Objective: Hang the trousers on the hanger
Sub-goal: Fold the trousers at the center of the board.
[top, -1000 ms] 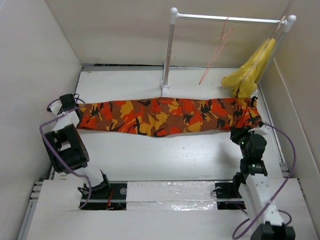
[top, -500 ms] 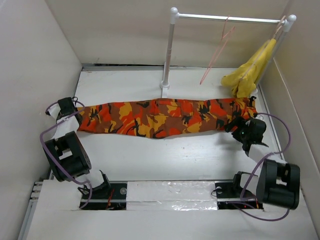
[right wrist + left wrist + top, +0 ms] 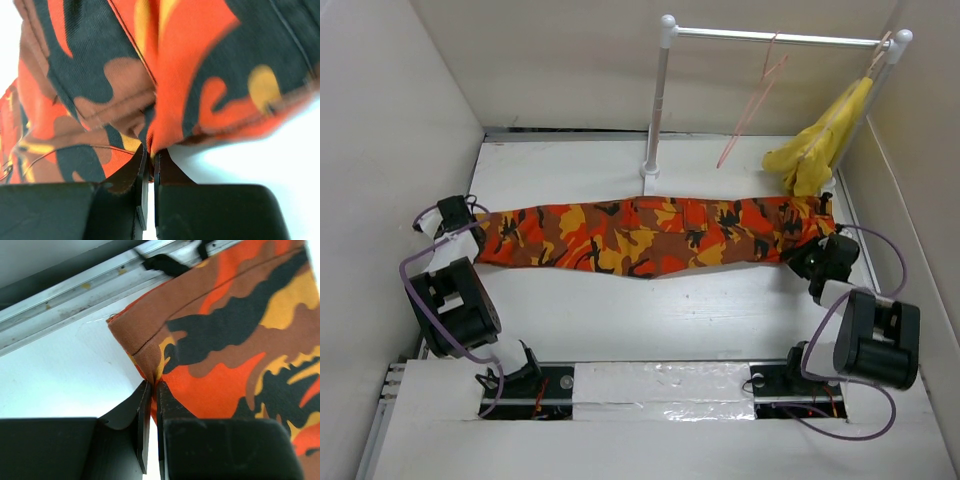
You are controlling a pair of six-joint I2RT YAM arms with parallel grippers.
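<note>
Both ends of trousers [image 3: 650, 235] now held
The right gripper [image 3: 150, 150] has re-clamped on the right end; the left gripper [image 3: 150, 386] stays clamped on the left hem. A lift toward the hanger [image 3: 750, 110] looks possible.

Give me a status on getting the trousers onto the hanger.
Done: the trousers lie stretched flat across the table. In hand: the left gripper is shut on the left end's hem corner, the right gripper on the opposite end. Left: lifting the cloth and draping it over the hanger, which hangs bare on the rail.
</note>
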